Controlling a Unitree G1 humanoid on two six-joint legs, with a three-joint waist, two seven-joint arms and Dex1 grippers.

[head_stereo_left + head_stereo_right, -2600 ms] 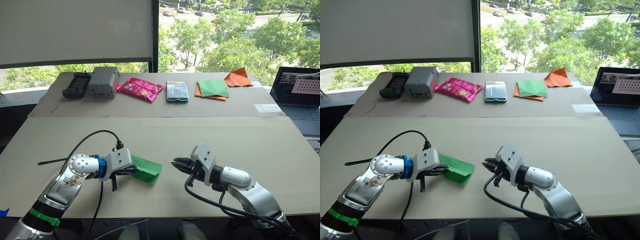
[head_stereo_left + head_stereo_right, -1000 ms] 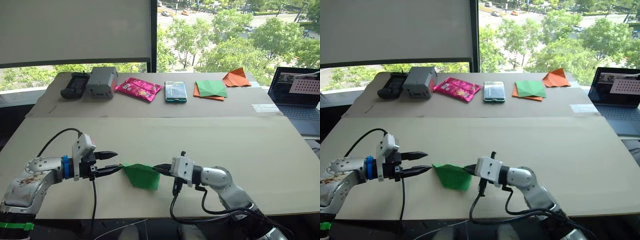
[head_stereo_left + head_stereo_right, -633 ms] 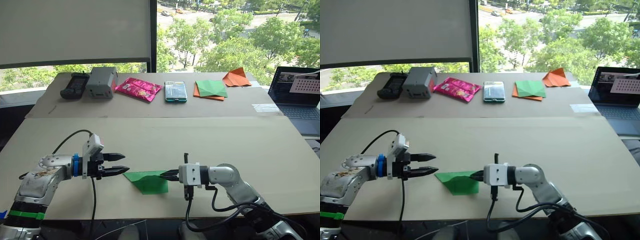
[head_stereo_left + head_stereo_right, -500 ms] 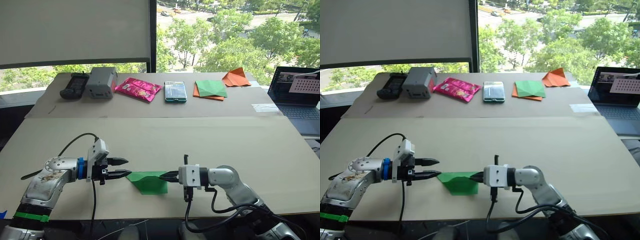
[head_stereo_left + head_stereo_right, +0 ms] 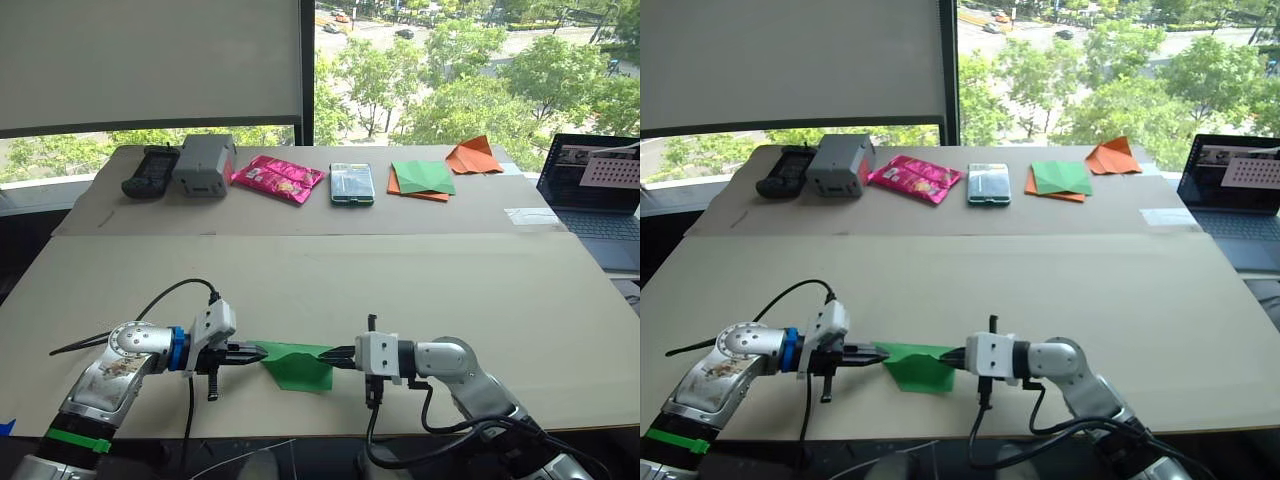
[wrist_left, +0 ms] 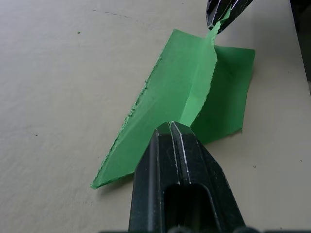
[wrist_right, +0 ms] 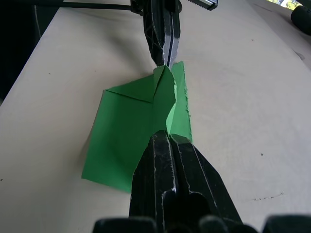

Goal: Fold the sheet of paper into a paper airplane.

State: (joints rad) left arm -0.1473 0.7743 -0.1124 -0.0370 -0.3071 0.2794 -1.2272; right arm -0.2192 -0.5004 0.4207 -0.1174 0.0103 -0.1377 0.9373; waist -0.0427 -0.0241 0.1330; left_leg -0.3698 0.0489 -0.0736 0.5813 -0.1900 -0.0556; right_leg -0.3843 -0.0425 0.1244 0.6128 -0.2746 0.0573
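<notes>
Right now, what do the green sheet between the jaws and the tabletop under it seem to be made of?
The sheet of paper: thin matte paper, judging by its sharp creases, ragged torn-looking edge and how it buckles between the left gripper and right gripper. The table: dull beige board, possibly cardboard or fibreboard; speckled, without gloss.

Head stereo looks down; close wrist views face across paper [image 6: 194, 92]
</notes>
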